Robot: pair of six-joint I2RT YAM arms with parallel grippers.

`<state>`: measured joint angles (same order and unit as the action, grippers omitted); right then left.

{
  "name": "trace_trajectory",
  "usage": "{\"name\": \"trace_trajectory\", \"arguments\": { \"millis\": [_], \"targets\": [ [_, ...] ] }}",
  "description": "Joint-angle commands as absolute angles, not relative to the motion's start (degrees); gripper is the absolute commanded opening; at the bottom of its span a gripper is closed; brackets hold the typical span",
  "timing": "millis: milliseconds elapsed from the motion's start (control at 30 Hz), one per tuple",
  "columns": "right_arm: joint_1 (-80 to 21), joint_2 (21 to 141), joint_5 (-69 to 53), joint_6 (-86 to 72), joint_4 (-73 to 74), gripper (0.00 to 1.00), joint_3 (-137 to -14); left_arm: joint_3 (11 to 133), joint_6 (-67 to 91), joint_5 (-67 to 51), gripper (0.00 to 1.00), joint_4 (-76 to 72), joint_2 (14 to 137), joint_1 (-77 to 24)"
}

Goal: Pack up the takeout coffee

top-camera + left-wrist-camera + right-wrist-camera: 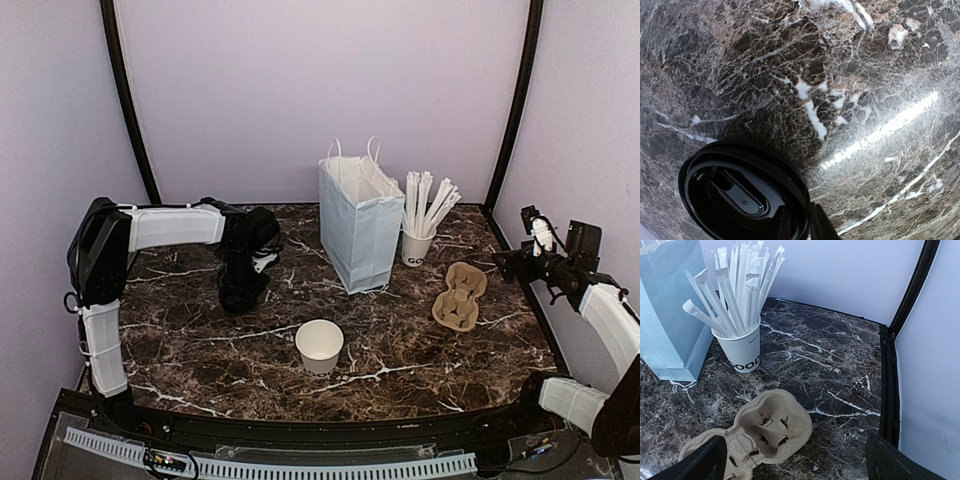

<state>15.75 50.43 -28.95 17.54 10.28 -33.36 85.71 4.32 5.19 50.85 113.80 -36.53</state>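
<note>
The white paper coffee cup (319, 345) stands open on the marble near the front centre, with no lid on it. Its round black lid (740, 195) fills the lower left of the left wrist view, close to the camera. My left gripper (243, 292) is low over the table left of the bag. It is shut on the lid's rim, with one dark finger (824, 226) against the edge. My right gripper (508, 262) is open and empty at the right edge, above the carrier. The light blue paper bag (358, 225) stands upright and open at the back centre.
A white cup of wrapped sticks (418, 240) stands right of the bag and also shows in the right wrist view (742, 347). The brown pulp carrier (460, 295) lies in front of it, and it too shows in the right wrist view (765, 430). A black frame (889, 385) edges the table on the right.
</note>
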Motion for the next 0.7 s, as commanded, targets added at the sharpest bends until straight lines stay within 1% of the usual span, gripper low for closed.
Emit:
{"name": "trace_trajectory", "arguments": {
  "millis": [0, 267, 433, 533, 567, 600, 633, 667],
  "targets": [
    [15.8, 50.6, -29.6, 18.0, 8.6, 0.98, -32.8, 84.9, 4.7, 5.0, 0.13, 51.3, 113.7, -36.7],
    [15.8, 50.5, -29.5, 18.0, 8.6, 0.98, -32.8, 85.4, 4.7, 6.1, 0.06, 52.2, 112.6, -36.8],
    [15.8, 50.8, -29.8, 17.8, 8.5, 0.98, -33.0, 87.5, 5.2, 7.4, 0.06, 54.7, 109.2, -36.9],
    [15.8, 50.7, -30.1, 17.2, 9.0, 0.97, -33.5, 89.5, 5.4, 4.6, 0.06, 55.7, 106.5, -37.0],
    [15.8, 50.4, -30.6, 17.0, 9.6, 0.96, -34.4, 90.7, 5.6, 3.6, 0.06, 55.8, 104.8, -37.1],
    [15.8, 50.4, -31.1, 17.5, 11.3, 0.91, -35.8, 91.3, 6.4, 2.3, 0.06, 55.6, 104.0, -37.3],
    [15.8, 50.5, -31.0, 18.0, 13.1, 0.89, -37.7, 92.4, 7.0, 2.0, 0.06, 54.8, 102.2, -37.5],
    [15.8, 50.7, -30.5, 17.8, 15.2, 0.89, -40.0, 93.1, 7.8, 1.5, 0.06, 54.4, 101.4, -38.0]
  ]
}}
